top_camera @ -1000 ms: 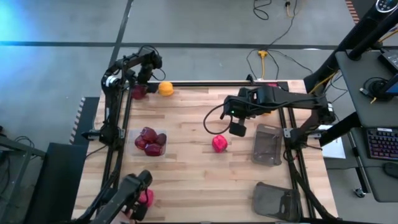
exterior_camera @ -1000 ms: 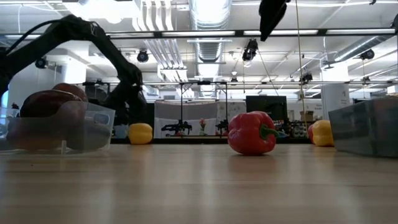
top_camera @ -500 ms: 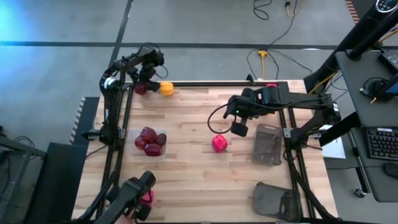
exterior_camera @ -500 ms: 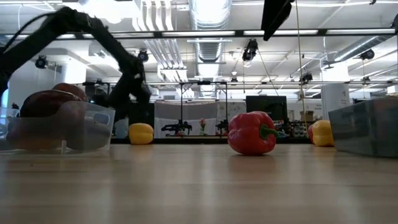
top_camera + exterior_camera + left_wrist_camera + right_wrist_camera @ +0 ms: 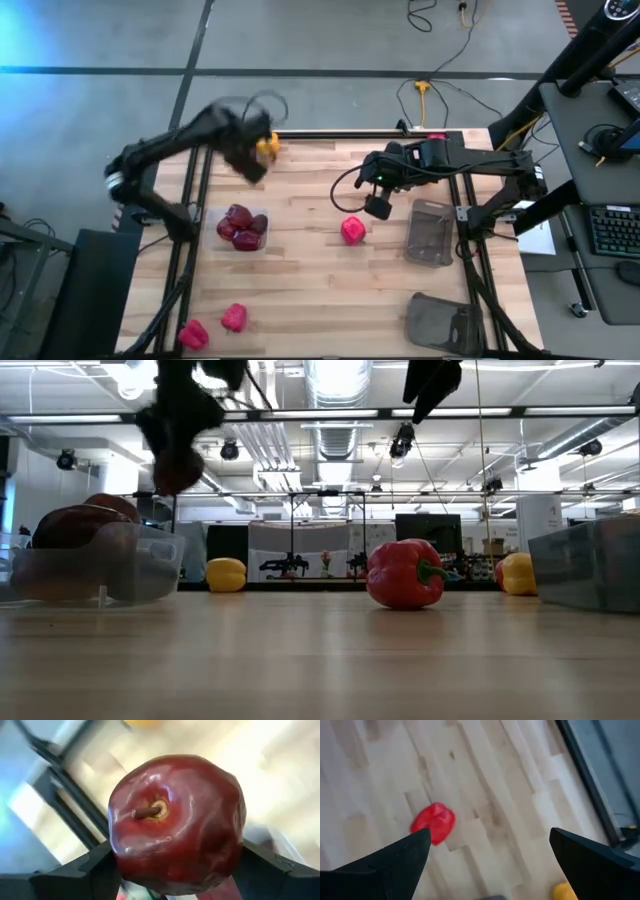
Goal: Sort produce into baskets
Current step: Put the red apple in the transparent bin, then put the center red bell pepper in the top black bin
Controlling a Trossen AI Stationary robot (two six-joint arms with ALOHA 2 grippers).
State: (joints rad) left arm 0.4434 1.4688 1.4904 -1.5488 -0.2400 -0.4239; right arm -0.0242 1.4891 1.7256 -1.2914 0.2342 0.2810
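Note:
My left gripper (image 5: pixel 252 160) is shut on a dark maroon piece (image 5: pixel 175 820), high over the table's far left part, beside a yellow piece (image 5: pixel 268 144). In the low view the maroon piece (image 5: pixel 178 466) hangs well above the table. A clear basket (image 5: pixel 213 222) at the left holds several maroon pieces (image 5: pixel 241 227). My right gripper (image 5: pixel 377 207) is open, above the table just far and right of a bright red piece (image 5: pixel 352 231), which rests on the wood (image 5: pixel 433 823). My left gripper pinches the maroon piece between its two fingers (image 5: pixel 95 867), by two opposite sides (image 5: pixel 122 857). The piece's stem end (image 5: pixel 150 811) faces the wrist camera. The piece is lifted clear of the table.
A second clear basket (image 5: pixel 430 232) and a dark grey basket (image 5: pixel 445 322) stand at the right. Two red pieces (image 5: pixel 235 318) (image 5: pixel 193 335) lie near the front left corner. Another yellow piece (image 5: pixel 517 573) lies at the far right. Bare wood lies in the middle.
My left gripper has risen from the table's far left corner with the maroon piece, lifted it clear, and swung toward the near edge and a little right. Another arm has cleared the front left corner, where two red pieces now show.

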